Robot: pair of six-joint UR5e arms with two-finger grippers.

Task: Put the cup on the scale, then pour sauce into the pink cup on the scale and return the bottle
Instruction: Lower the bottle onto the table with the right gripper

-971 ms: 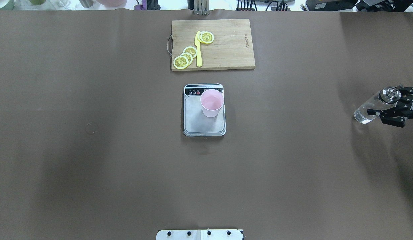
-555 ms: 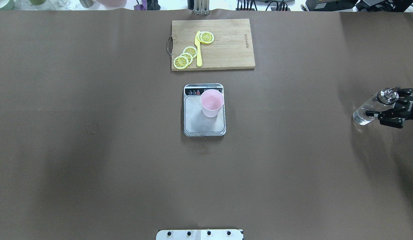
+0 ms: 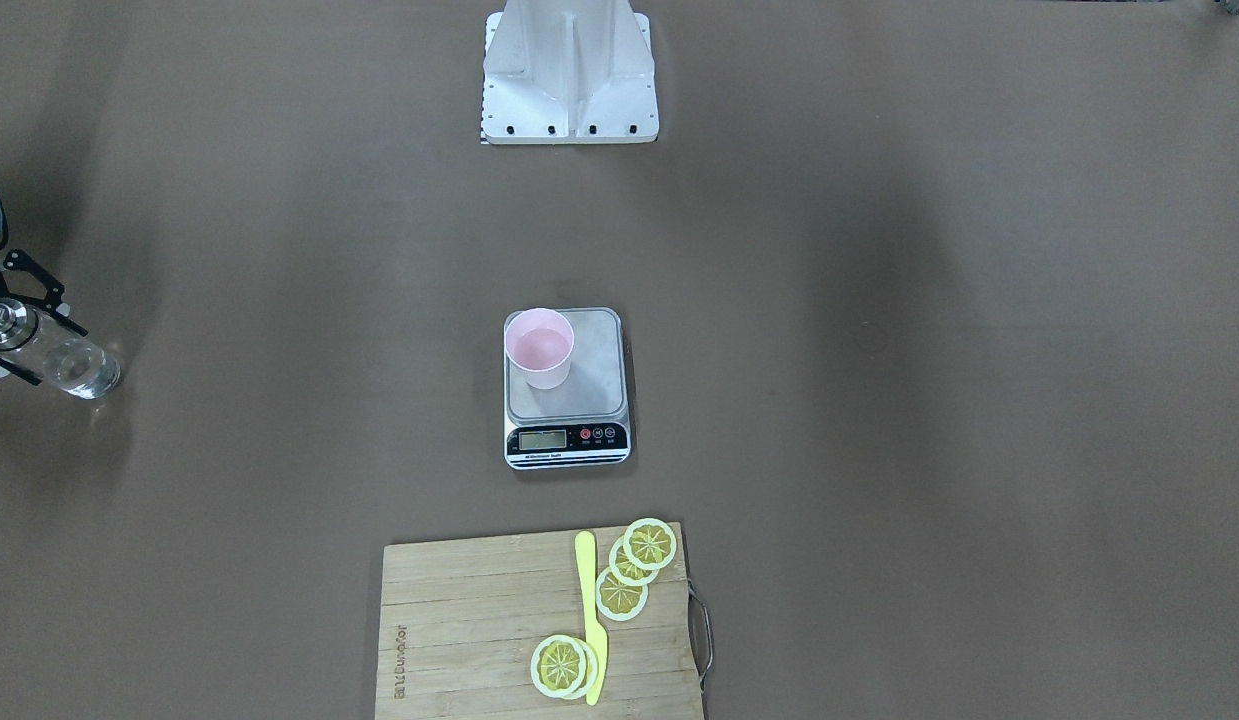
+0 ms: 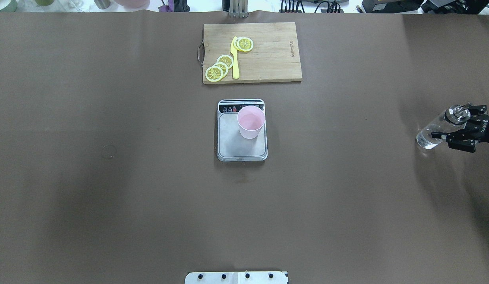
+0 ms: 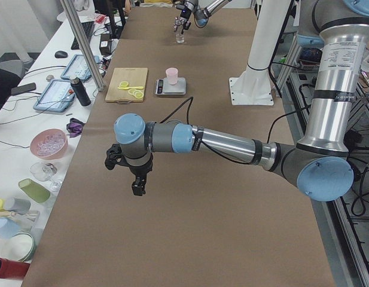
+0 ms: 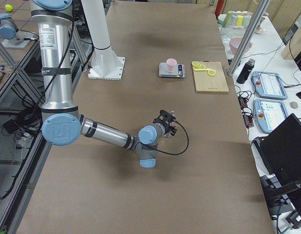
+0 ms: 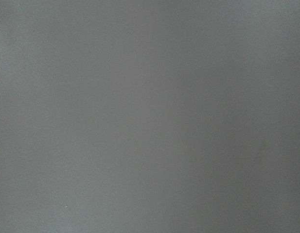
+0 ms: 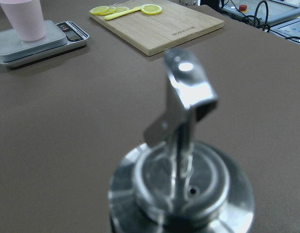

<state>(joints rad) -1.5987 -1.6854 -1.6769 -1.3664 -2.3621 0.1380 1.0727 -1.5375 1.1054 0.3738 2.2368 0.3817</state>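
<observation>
Bottle point(image 4: 429, 136) and right claw point(image 4: 454, 122) still low over the worktop point(image 4: 110, 197) at its right edge; claw clamped round the bottle. Pink cup point(image 4: 250, 120) upright on scale point(image 4: 236, 144), mid-worktop. Left claw point(image 5: 135, 179) wide open.

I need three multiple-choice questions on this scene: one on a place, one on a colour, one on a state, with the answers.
1. The cup stands: A. on the scale; B. beside the bottle; C. in the right gripper.
2. The knife is: A. red; B. yellow; C. black.
3. The right gripper is: A. open above the cup; B. shut on the bottle; C. shut on the knife.
Answers: 1 A, it sits on the platform; 2 B, blade and handle are yellow; 3 B, it closes around the bottle's body.
</observation>
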